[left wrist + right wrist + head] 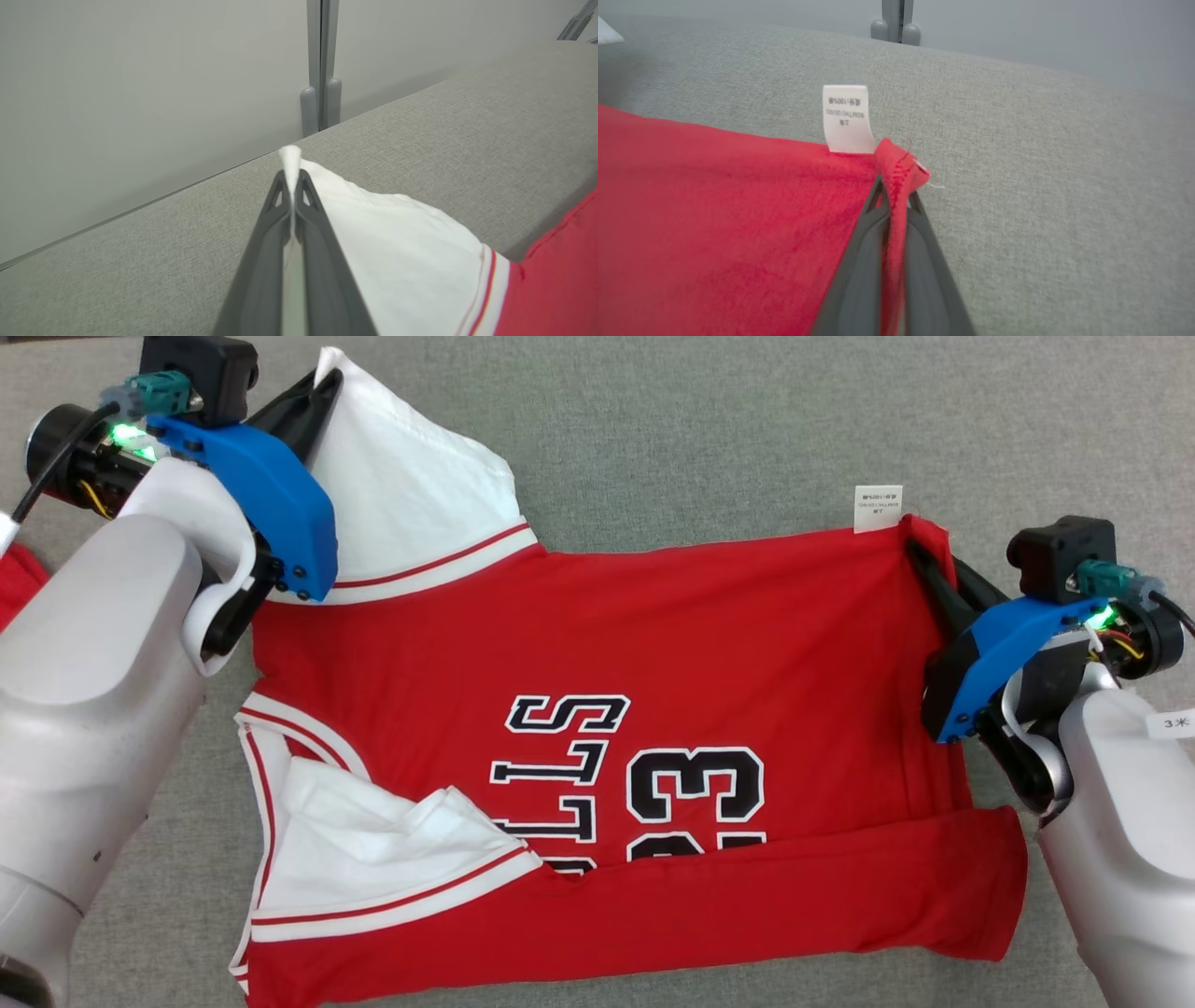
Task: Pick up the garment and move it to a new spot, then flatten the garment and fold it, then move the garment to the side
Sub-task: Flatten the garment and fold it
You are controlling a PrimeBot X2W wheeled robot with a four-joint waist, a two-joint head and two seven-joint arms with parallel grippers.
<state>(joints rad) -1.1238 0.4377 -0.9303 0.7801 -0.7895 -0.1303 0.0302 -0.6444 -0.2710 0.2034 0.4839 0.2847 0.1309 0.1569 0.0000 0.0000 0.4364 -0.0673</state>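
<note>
A red garment (597, 644), a jersey with white sleeves and black lettering, lies spread across the grey surface, its near edge folded over. At the far left my left gripper (322, 383) is shut on the tip of the white sleeve (402, 233), which pokes out between the fingertips (292, 179). On the right, my right gripper (920, 546) is shut on the red far corner (899, 163) beside the white care label (845, 119). The cloth between both grips hangs slightly raised.
The grey fabric surface (747, 439) extends beyond the garment on all sides. Behind it stands a pale wall with a grey post (320, 65). A scrap of red (19, 583) shows at the left edge behind my left forearm.
</note>
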